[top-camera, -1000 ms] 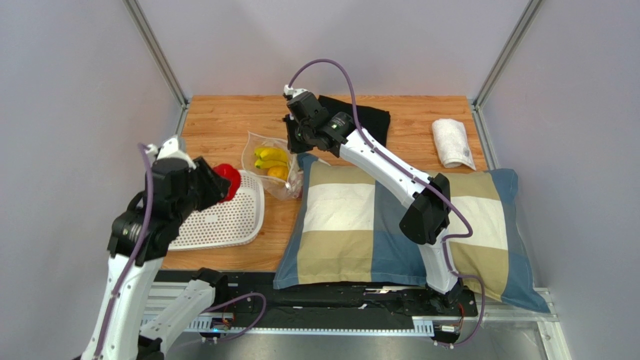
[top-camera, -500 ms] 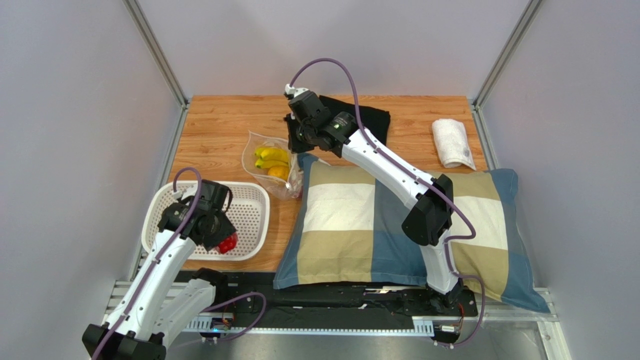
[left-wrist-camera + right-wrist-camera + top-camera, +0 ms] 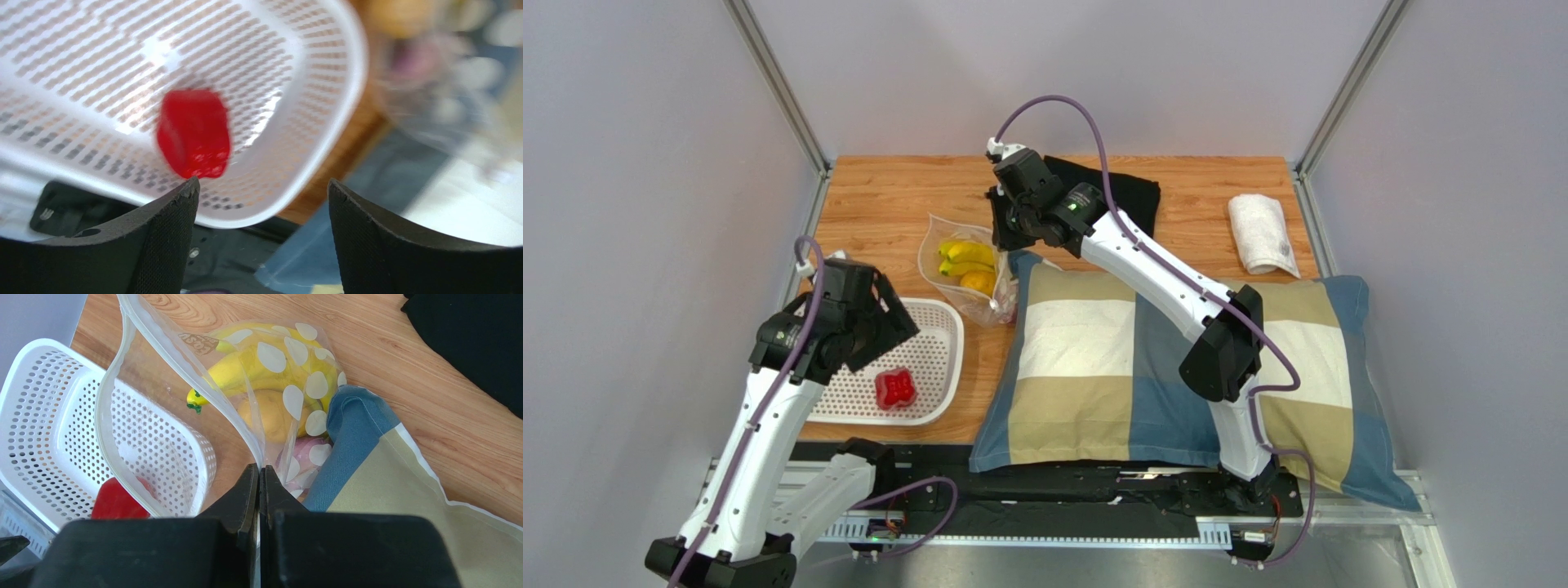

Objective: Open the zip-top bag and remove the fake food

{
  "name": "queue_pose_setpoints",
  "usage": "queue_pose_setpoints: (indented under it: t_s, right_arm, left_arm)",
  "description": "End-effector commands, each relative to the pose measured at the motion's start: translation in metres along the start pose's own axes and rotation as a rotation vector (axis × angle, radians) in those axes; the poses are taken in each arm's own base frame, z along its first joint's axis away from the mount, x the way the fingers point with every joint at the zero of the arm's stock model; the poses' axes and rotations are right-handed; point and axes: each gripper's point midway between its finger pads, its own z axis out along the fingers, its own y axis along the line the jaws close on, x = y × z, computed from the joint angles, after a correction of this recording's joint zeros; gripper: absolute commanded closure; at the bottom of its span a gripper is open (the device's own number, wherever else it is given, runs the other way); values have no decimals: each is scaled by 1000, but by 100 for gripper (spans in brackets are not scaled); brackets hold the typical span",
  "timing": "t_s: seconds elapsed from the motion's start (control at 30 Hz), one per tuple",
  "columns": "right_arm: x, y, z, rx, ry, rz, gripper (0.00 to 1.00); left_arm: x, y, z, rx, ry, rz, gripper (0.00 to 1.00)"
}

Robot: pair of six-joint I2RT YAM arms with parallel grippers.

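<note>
We are watching the left gripper (image 3: 263, 191) lifting off the white tray (image 3: 938, 328), jaws now spread wide and empty, while the red pepper (image 3: 193, 133) it was carrying a moment ago is lying loose in the tray. The right gripper (image 3: 260, 473) is still pinching the rim of the bag (image 3: 968, 272), which is sitting between tray and pillow (image 3: 1100, 355), holding the bananas (image 3: 239, 364), the orange fruit (image 3: 270, 413) and the pink onion (image 3: 299, 454).

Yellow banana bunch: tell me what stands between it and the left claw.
The tray's rim and the bag's side. The open left claw hovers over the white perforated tray; past its rim is the wooden table, then the clear spotted zip-top bag around the yellow banana bunch, its edge pinched by the right claw.
</note>
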Motion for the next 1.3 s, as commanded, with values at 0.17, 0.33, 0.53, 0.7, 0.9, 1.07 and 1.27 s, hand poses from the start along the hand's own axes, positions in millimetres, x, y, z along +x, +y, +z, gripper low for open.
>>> queue_pose_setpoints:
  t_s: [0.17, 0.33, 0.53, 0.7, 0.9, 1.07, 1.27]
  right_arm:
    - [-33, 21, -33, -76, -93, -11, 100]
    - [-34, 24, -37, -97, -90, 4, 100]
    - [-35, 23, -34, -98, -85, 28, 100]
    - [-30, 23, -29, -114, -63, 52, 100]
    - [-28, 11, -23, -79, -48, 99, 100]
    - [-31, 8, -20, -75, -53, 121, 100]
    - [-34, 16, -8, -117, -41, 157, 100]
  left_arm:
    - [-79, -175, -52, 729, -185, 346, 46]
    - [-93, -198, -9, 683, -129, 551, 49]
    - [-86, -204, 30, 633, -14, 569, 62]
    - [-61, -203, 63, 601, 119, 438, 70]
    - [-41, -190, 108, 481, 230, 366, 67]
    - [-42, -175, 131, 349, 224, 362, 45]
    - [-40, -163, 161, 206, 258, 287, 36]
